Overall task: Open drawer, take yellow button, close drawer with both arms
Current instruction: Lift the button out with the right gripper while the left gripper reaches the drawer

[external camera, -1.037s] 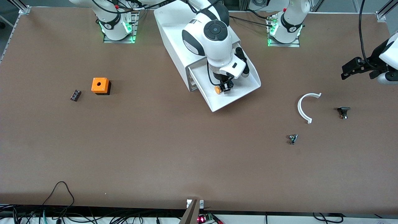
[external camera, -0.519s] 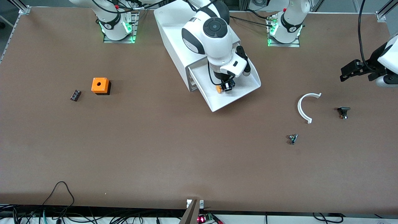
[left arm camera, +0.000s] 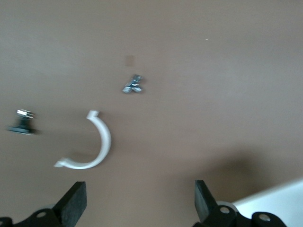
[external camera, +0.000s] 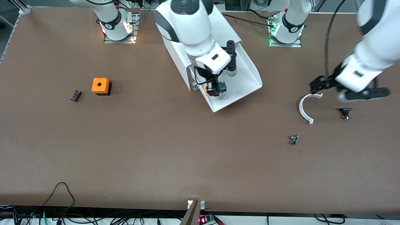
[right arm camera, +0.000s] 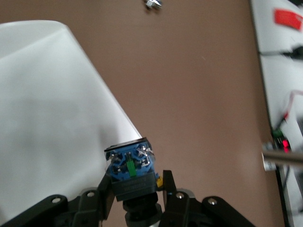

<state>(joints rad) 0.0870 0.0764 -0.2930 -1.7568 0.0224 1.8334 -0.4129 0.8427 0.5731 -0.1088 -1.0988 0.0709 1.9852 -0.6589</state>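
I count one button (external camera: 215, 88), clamped in my right jaws (external camera: 214, 89) and lifted over the open drawer (external camera: 247, 82); in the right wrist view its blue-and-black body (right arm camera: 129, 166) sits squeezed between my two black fingers (right arm camera: 98, 195), with the drawer's white floor (right arm camera: 47, 118) under it. One drawer stands pulled out of one white cabinet (external camera: 175, 47), its front lip toward the front camera and its side walls below my right jaws, so the room there is free. My left jaws (external camera: 318, 85) hang spread apart and hold nothing, over the bare desk (external camera: 156, 150) just beside one end of the single white curved piece (external camera: 304, 107); the left wrist view shows my two finger tips (left arm camera: 73, 201) wide of each other above that arc (left arm camera: 92, 146). Two small dark parts lie near it: one black part (external camera: 345, 112) toward the left arm's end, one small metal part (external camera: 294, 139) nearer the front camera. Toward the right arm's end sit one orange box (external camera: 101, 86) with a hole and one small black part (external camera: 75, 95), well apart from the drawer. The broad middle of the desk, nearer the front camera, carries nothing I could strike.
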